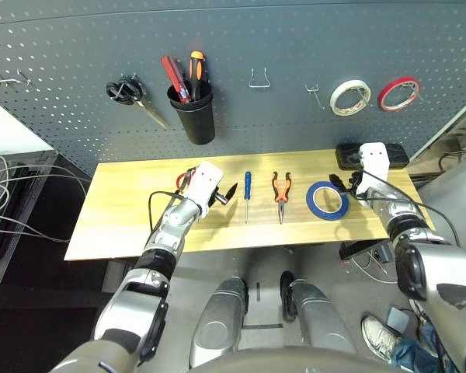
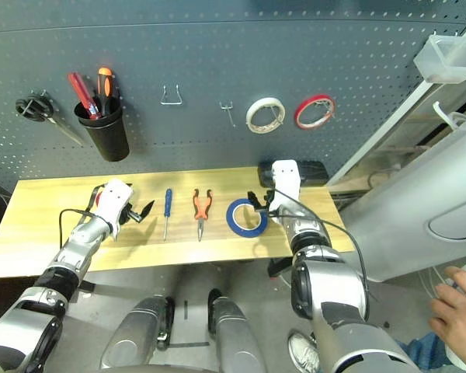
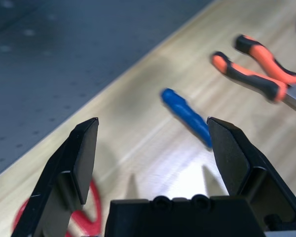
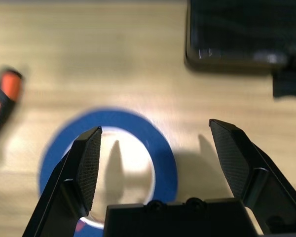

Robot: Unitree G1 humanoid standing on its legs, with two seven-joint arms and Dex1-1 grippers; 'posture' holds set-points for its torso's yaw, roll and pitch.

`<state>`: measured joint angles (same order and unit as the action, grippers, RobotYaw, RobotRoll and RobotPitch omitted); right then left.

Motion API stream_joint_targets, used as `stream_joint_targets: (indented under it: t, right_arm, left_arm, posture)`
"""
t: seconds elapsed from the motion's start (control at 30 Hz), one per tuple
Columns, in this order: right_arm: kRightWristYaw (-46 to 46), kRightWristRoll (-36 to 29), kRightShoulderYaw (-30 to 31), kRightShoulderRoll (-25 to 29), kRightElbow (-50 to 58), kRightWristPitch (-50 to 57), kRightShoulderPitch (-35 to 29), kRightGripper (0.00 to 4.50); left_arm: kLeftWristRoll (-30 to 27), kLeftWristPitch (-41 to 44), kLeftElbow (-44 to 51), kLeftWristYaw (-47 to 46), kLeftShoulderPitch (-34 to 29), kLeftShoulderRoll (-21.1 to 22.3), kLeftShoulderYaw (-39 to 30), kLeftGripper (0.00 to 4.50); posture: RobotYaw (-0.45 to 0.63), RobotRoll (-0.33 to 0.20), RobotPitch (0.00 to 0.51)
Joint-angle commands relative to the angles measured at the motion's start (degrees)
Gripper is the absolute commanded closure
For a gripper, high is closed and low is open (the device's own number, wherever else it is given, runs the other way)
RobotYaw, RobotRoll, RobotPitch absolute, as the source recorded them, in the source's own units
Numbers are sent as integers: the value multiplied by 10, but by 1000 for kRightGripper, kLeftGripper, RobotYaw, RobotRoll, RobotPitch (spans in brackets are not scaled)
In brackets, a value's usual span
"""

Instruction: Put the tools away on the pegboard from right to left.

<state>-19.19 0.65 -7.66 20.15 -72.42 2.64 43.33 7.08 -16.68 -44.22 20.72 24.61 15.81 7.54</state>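
Observation:
The tools lie in a row on the wooden table [image 1: 124, 225]. From right to left they are a wide blue tape roll [image 1: 327, 200], orange-and-black pliers [image 1: 281, 194], a blue-handled screwdriver [image 1: 247, 194] and red-handled scissors [image 1: 184, 180]. My right gripper [image 1: 343, 183] hovers open at the right edge of the tape roll [image 4: 164, 157], its fingers on either side of the ring and not touching it. My left gripper [image 1: 226, 194] is open and empty just left of the screwdriver [image 3: 186, 115], over the red scissors [image 3: 91, 213]. The dark grey pegboard [image 1: 295, 39] rises behind the table.
On the pegboard hang black-handled scissors [image 1: 128, 95], a black cup [image 1: 193, 115] holding tools, three bare metal hooks [image 1: 259, 78] [image 1: 314, 95], a white tape roll [image 1: 349, 96] and a thin red one [image 1: 398, 92]. A black box [image 4: 241, 29] sits at the table's back right.

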Motion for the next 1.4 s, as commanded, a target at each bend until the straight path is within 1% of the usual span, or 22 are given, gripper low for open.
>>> stream_joint_targets:
  t: [0.03,0.33,0.47,0.57,0.7,0.87,0.9,1.0,1.23,1.3,1.4]
  right_arm:
    - [9,8,10,0,6,17,-19,0]
    - [27,8,19,-7,7,32,-29,0]
    - [34,5,18,-13,5,40,-24,0]
    - [39,0,13,-16,6,47,-21,585]
    - [42,-4,10,-18,6,57,-21,1991]
    - [47,-8,7,-17,8,66,-21,3696]
    - [50,-8,6,-16,9,65,-21,3769]
    - [54,-10,3,-12,11,62,-20,3769]
    - [41,-14,4,-4,38,40,-21,3770]
    - [32,-10,11,-1,63,24,-28,3770]
    - [8,3,32,5,127,-27,-55,3770]
  left_arm:
    - [8,2,17,13,-20,-1,13,10]
    - [35,-6,50,35,-46,5,47,10]
    - [38,-41,70,51,-55,11,63,10]
    - [39,-87,81,74,-60,18,78,0]
    - [53,-152,88,90,-60,29,99,0]
    - [58,-170,74,86,-52,30,103,0]
    - [57,-169,70,84,-48,28,101,0]
    - [55,-169,62,82,-41,26,98,0]
    - [52,-180,39,66,-21,20,90,0]
    - [47,-185,37,59,-16,17,85,0]
    - [38,-192,50,52,-14,10,78,0]
  posture:
    - [106,0,266]
    - [127,0,286]
    - [131,0,286]
    - [132,0,285]
    - [129,0,284]
    - [123,0,280]
    - [119,0,278]
    - [119,0,278]
    - [104,0,247]
    - [103,0,241]
    - [98,0,230]
